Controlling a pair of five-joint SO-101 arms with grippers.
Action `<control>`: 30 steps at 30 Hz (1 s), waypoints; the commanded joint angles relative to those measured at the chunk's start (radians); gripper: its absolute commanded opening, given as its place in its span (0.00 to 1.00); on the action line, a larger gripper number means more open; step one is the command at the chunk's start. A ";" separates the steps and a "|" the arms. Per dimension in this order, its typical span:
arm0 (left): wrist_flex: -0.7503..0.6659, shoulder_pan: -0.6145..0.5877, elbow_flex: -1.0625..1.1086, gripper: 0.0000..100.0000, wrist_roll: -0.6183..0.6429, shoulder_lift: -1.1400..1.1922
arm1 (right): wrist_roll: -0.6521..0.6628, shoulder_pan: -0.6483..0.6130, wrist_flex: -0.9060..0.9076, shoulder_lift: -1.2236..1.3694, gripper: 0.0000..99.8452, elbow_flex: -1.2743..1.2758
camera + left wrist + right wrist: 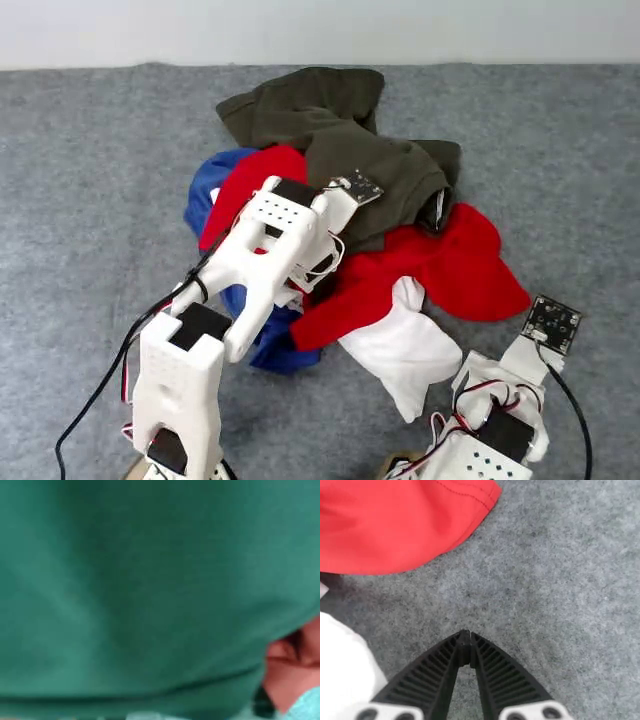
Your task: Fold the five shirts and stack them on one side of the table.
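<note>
Table: grey felt top (90, 200). The shirts lie in one loose heap around its middle, none folded and none stacked.
Blue shirt (215, 185): leftmost of the heap, crumpled. It runs under the left arm and shows again near that arm's elbow.
Left arm (260, 260): reaches from the near edge up over the blue shirt into the heap.
Left gripper (336, 238): down at the seam where olive cloth meets red. I cannot tell from here whether it is open or closed, or whether it has hold of anything.
Left wrist camera: green cloth (140, 590) is right up against it, with a bit of reddish cloth (295, 665) at one edge.
Red patch (250, 180): bunched on top of the blue shirt, just beside the left arm's wrist. I cannot tell if it is part of the big red shirt.
Olive shirt (330, 120): farthest back in the heap, its near part draped over the red.
Red shirt (440, 270): spread right of centre, partly under the olive, its hem lying on bare felt.
White shirt (405, 350): sticks out from under the red shirt towards the near edge.
Right gripper (465, 647): jaws together with nothing between them, over bare felt. It is near the red hem and the white shirt, touching neither.
</note>
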 commanded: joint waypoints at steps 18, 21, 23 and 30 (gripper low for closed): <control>0.279 -0.373 -0.085 0.01 0.028 -0.695 | -0.006 0.016 0.004 -0.002 0.01 0.014; 0.276 -0.485 -0.085 0.01 0.028 -0.799 | -0.006 0.016 0.004 -0.002 0.01 0.014; 0.272 -0.572 -0.085 0.01 0.026 -0.848 | -0.006 0.016 0.004 -0.002 0.01 0.014; 0.195 -0.950 -0.087 0.01 -0.018 -0.925 | -0.006 0.016 0.004 -0.002 0.01 0.014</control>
